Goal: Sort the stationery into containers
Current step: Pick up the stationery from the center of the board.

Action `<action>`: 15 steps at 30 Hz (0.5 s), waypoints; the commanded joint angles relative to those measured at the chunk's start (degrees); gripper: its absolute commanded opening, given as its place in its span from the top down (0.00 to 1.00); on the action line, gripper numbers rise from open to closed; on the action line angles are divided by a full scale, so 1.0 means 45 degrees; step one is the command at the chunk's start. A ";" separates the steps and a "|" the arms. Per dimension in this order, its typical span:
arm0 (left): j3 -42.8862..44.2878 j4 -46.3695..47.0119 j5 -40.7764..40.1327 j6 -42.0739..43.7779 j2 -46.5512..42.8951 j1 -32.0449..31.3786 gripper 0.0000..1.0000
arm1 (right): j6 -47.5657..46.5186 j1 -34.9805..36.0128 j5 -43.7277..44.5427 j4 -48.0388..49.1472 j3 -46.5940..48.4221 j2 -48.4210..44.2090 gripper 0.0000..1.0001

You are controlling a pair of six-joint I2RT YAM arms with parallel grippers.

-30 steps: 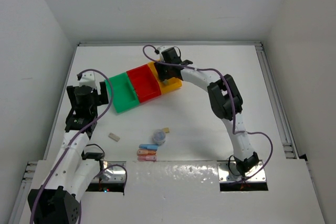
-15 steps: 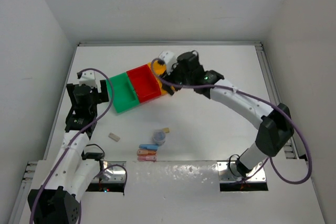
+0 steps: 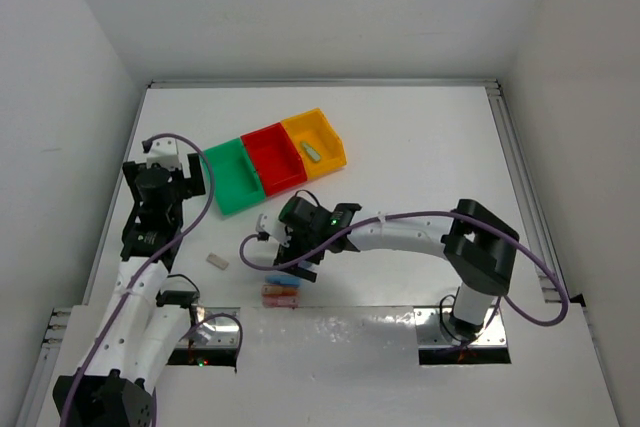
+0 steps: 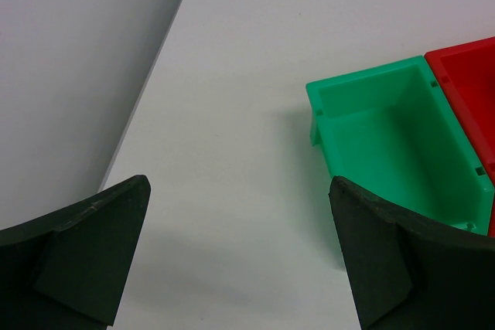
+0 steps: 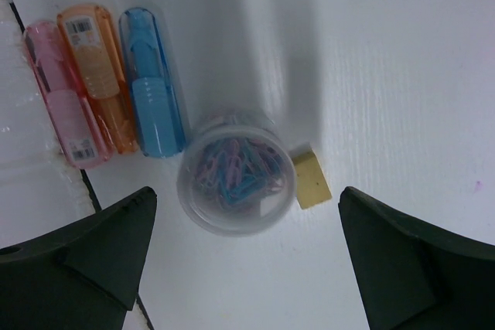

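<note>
Right gripper (image 5: 246, 222) back from the yellow bin (image 3: 335, 142), green stick (image 3: 312, 151) left inside
Now wide and empty over the clip tub (image 5: 236, 171), likely next; left gripper (image 4: 240, 245) wide too

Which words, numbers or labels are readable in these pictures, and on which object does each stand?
No text can be read.
Orange stick: small printed label at one end, too blurred to read.
Pink stick: small printed label at the opposite end, too blurred to read.
</note>
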 commanded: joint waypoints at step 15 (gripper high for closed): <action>0.0006 -0.0023 -0.0123 0.0460 -0.0277 0.0006 0.00 | 0.0889 0.0511 0.0962 0.1105 -0.0270 0.0535 0.29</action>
